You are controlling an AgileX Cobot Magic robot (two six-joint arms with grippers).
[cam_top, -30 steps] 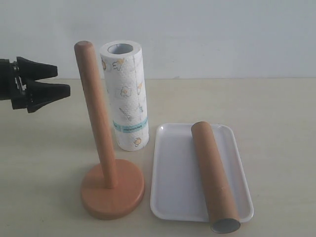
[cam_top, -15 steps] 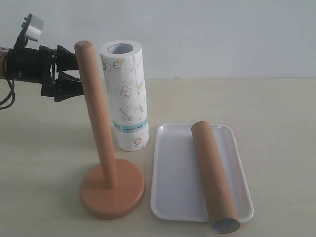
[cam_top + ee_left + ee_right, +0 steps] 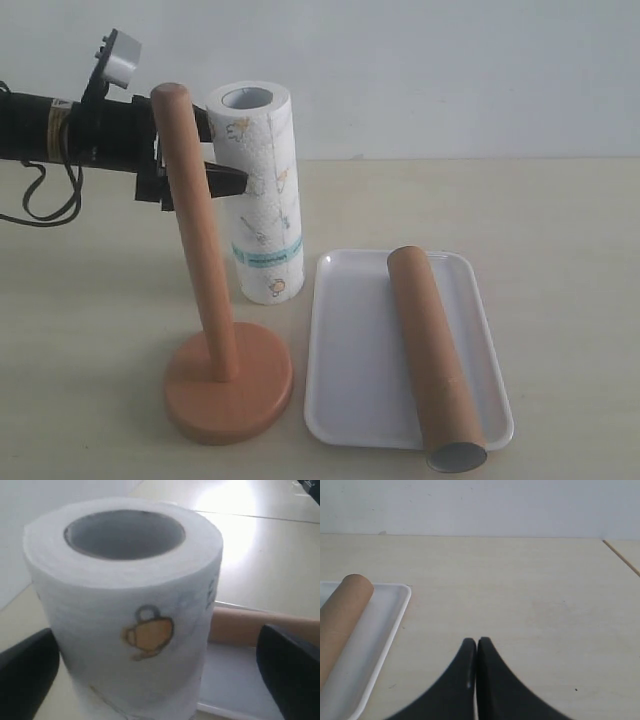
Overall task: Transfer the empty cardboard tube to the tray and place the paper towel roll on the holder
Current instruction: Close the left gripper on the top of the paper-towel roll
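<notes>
The paper towel roll (image 3: 265, 215) stands upright on the table behind the holder (image 3: 228, 392), whose post (image 3: 196, 230) is bare. My left gripper (image 3: 222, 155) is open and reaches in from the left, one finger on each side of the roll's upper part. In the left wrist view the roll (image 3: 125, 605) fills the gap between the black fingers (image 3: 292, 672). The empty cardboard tube (image 3: 433, 350) lies lengthwise in the tray (image 3: 350, 400). My right gripper (image 3: 477, 642) is shut and empty over bare table beside the tray (image 3: 375, 655); the exterior view does not show it.
The tube's near end (image 3: 457, 457) sticks out slightly past the tray's front rim. The left arm's cable (image 3: 45, 200) hangs at the left edge. A pale wall stands behind the table.
My left gripper has travelled right, past the holder's post, until its open fingers straddle the paper towel roll. The roll has shifted very slightly right.
</notes>
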